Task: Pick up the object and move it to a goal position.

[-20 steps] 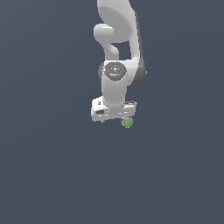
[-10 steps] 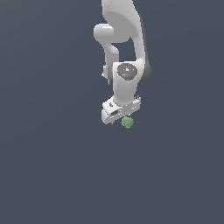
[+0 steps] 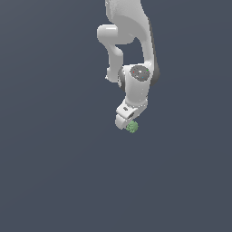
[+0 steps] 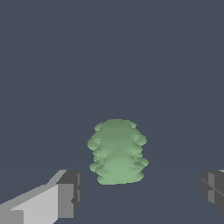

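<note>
While the white arm (image 3: 136,54) reaches down from the top of the exterior view, its hand (image 3: 125,118) sits directly over the green object (image 3: 132,127), which shows at the hand's lower edge, slightly toward the exterior view's right. The object is a small, bumpy, roughly round lump, far smaller than the hand above it. It lies on the plain dark grey counter (image 3: 54,172), which fills the rest of that view with no other markings.

From the wrist view, the object (image 4: 117,151) appears as a stack of ridged green layers, wider in the middle and narrower at its ends. One light grey finger with a darker pad (image 4: 65,192) shows at one side of the picture, and the dark tip of the other finger (image 4: 213,190) shows at the opposite edge. The fingers stand wide apart, with the hand (image 4: 140,192) spread well beyond the width of the object. Clear counter (image 4: 109,52) shows between each finger and the lump, so neither finger touches it. The object lies between the lines of the two fingers, nearer the light grey one than the other.

Whether the fingertips have reached the level of the counter cannot be told from either view, since in the exterior view the hand's body hides them.
</note>
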Tool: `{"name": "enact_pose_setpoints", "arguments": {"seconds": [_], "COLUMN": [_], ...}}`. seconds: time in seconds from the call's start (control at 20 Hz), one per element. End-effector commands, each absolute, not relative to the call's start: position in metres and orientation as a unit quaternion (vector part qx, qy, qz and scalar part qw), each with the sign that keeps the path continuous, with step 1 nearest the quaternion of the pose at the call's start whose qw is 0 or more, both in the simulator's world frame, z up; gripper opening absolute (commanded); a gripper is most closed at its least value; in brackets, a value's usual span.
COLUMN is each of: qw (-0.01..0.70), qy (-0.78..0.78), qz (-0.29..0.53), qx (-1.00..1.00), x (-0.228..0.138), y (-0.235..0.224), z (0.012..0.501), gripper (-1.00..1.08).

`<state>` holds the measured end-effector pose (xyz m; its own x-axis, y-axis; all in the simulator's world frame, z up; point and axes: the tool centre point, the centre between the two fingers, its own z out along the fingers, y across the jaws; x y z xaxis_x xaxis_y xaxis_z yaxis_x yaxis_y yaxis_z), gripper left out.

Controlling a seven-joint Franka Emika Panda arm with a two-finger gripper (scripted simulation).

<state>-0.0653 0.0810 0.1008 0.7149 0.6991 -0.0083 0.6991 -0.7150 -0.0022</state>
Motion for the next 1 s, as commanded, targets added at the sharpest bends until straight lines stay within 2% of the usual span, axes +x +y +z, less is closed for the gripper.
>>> {"name": "enact_pose_setpoints", "arguments": {"seconds": [0.0, 0.55, 0.95], "qw": [0.000, 0.000, 0.000], "qy": [0.398, 0.418, 0.420], "qz": [-0.002, 0.000, 0.000], "qx": [0.917, 0.908, 0.908], "x": [-0.069, -0.073, -0.075], "y": [0.086, 0.092, 0.092], "z": [0.099, 0.094, 0.061], "gripper": [1.00, 1.00, 1.00]}}
